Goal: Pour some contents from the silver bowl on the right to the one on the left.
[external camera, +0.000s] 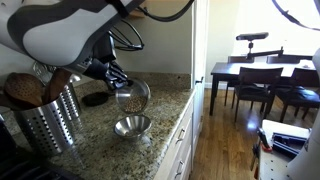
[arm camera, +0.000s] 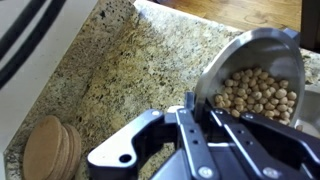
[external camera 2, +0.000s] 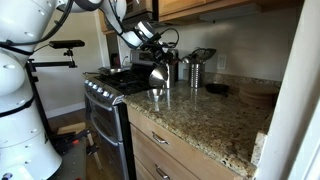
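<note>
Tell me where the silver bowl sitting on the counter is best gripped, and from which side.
Take the counter bowl by its rim, one finger inside and one outside the thin wall, descending from above. It sits upright, mouth open, and its rounded sides would likely slip. The gripper appears to hold the tilted bowl this way.

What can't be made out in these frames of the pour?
- Lower bowl: inside too small in an exterior view to tell if anything has landed; only partly in the wrist view.
- Tilted bowl: contents too small and dark in an exterior view.
</note>
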Available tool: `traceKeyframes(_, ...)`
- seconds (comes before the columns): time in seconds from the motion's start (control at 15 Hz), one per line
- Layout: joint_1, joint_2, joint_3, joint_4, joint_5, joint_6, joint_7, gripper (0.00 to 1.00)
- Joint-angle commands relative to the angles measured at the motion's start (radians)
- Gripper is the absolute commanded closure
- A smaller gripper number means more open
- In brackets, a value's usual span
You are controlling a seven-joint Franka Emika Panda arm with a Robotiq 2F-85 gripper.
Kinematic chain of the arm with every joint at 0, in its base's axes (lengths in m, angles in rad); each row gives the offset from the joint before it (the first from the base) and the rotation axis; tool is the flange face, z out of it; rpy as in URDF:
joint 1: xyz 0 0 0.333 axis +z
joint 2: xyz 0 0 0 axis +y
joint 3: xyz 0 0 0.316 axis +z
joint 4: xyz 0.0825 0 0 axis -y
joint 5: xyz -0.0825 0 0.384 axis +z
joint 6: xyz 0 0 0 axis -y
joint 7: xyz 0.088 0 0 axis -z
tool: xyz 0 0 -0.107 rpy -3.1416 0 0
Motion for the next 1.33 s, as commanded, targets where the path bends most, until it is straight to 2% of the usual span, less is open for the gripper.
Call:
traceKeyframes(0.0, 0.025, 0.034, 0.0, 0.041, -0.005, -0.045, 0.035, 0.93)
traceKeyframes(0.47, 0.058, 0.102, -0.008, 0.083, -0.015, -0.053, 0.053, 0.93)
traceKeyframes(1.27, 0.069, 0.111, -0.018, 0.088, -0.048, -0.093, 0.086, 0.93)
